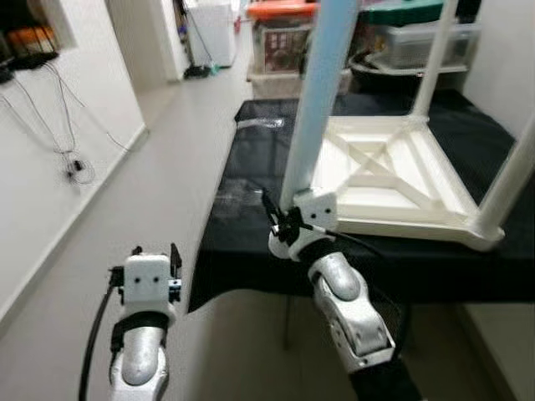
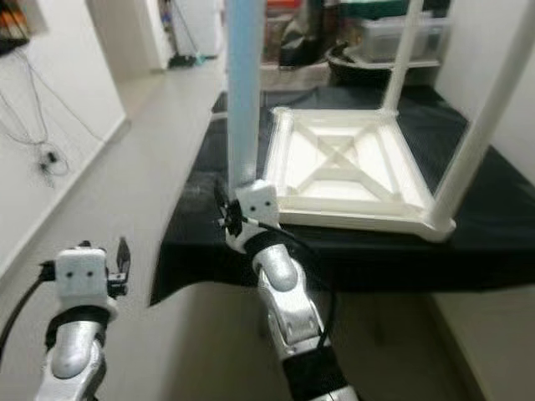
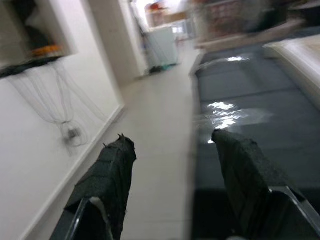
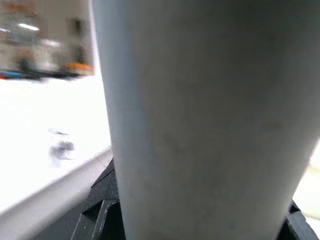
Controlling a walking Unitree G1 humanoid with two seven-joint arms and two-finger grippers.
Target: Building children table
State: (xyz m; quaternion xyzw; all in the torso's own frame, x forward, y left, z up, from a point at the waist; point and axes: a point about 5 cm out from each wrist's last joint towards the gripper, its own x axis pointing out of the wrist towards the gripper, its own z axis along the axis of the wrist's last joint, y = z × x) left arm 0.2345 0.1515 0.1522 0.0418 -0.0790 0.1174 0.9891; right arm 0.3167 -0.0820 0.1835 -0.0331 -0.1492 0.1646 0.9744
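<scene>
On the black cloth (image 1: 251, 234) lies the white tabletop (image 1: 393, 180), upside down, three legs standing up from its corners. At its near left corner, the right gripper (image 1: 284, 219) is clamped on the blue leg (image 1: 318, 92). Left gripper (image 1: 155, 255) hangs over the floor (image 1: 159, 175), fingers (image 3: 107, 175) apart.

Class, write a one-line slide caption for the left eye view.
Right hand grips a pale blue leg of the upturned white children's table; left hand waits open.
</scene>
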